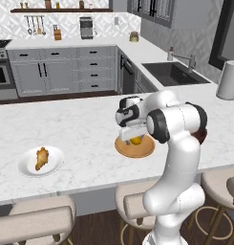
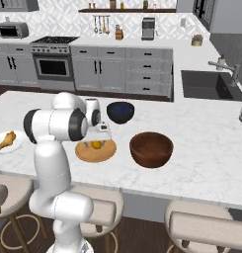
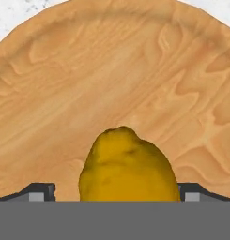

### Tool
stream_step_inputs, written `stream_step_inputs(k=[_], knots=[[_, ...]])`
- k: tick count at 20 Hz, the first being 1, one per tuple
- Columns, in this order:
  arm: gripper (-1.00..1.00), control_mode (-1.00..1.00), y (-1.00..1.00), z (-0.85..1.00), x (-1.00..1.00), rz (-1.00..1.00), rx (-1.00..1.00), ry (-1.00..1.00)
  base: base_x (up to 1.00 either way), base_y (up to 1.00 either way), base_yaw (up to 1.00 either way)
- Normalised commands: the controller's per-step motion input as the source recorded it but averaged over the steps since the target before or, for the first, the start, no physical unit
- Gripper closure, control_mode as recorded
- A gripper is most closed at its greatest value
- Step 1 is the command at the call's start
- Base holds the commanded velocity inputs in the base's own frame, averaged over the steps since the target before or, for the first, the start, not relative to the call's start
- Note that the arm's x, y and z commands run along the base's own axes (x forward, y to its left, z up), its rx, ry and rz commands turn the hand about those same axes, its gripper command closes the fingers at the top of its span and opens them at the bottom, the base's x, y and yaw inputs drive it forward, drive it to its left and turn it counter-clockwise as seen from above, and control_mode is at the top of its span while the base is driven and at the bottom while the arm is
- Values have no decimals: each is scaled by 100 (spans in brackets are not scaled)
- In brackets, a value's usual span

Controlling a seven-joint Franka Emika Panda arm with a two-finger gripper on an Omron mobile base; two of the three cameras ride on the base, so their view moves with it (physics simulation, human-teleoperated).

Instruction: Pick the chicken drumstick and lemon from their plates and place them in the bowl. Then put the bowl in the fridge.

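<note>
On the white marble table (image 2: 201,143), the pincer (image 3: 114,197) is down over the tan wooden plate (image 2: 95,150), its fingers apart on either side of the lemon (image 3: 128,166). The reddish-brown bowl (image 2: 151,148) stands just right; the drumstick (image 1: 41,158) lies on the white plate (image 1: 40,161), far left.

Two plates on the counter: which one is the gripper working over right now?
The tan wooden plate, holding the lemon; the gripper sits low with a finger on either side of that fruit. The white plate with the chicken drumstick lies apart, untouched.

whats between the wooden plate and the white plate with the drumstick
Only bare marble counter between the wooden plate and the white plate, in the left base view.
</note>
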Motion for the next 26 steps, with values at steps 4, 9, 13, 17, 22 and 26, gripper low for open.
stream_step_inputs(k=[4, 9, 13, 17, 22, 26], knots=[[-100, -100, 0, -26, 0, 0, 2, 7, 0, 0, 0], [100, -100, -1, -4, 0, 0, 0, 0, 0, 0, 0], [100, -100, -4, 0, 0, 0, 0, 0, 0, 0, 0], [100, -100, -22, 4, -15, -1, 0, 0, 0, 0, 0], [100, -100, -42, 69, -8, -7, -7, -16, 0, 0, 0], [100, -100, -37, 100, -27, -1, -9, -33, 0, 0, 0]])
